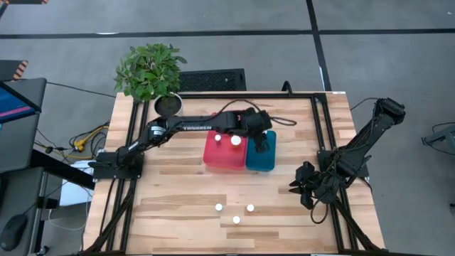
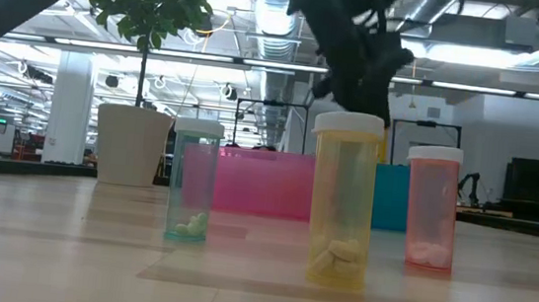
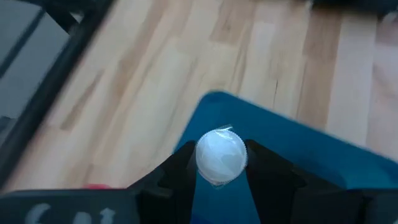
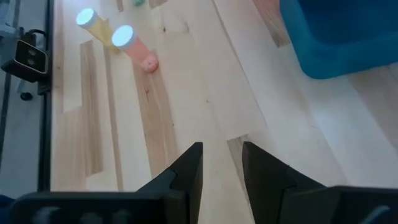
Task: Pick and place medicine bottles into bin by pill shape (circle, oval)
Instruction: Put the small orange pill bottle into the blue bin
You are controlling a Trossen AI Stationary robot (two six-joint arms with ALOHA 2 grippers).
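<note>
Hovering over the blue bin, the left gripper is clamped on a white-capped bottle, so the placing step is in hand; next, I judge, the fingers must part to drop it inside. Two capped bottles sit in the pink bin, three more stand on the worktop, and the right gripper waits beside the blue bin, fingers apart and empty.
</note>
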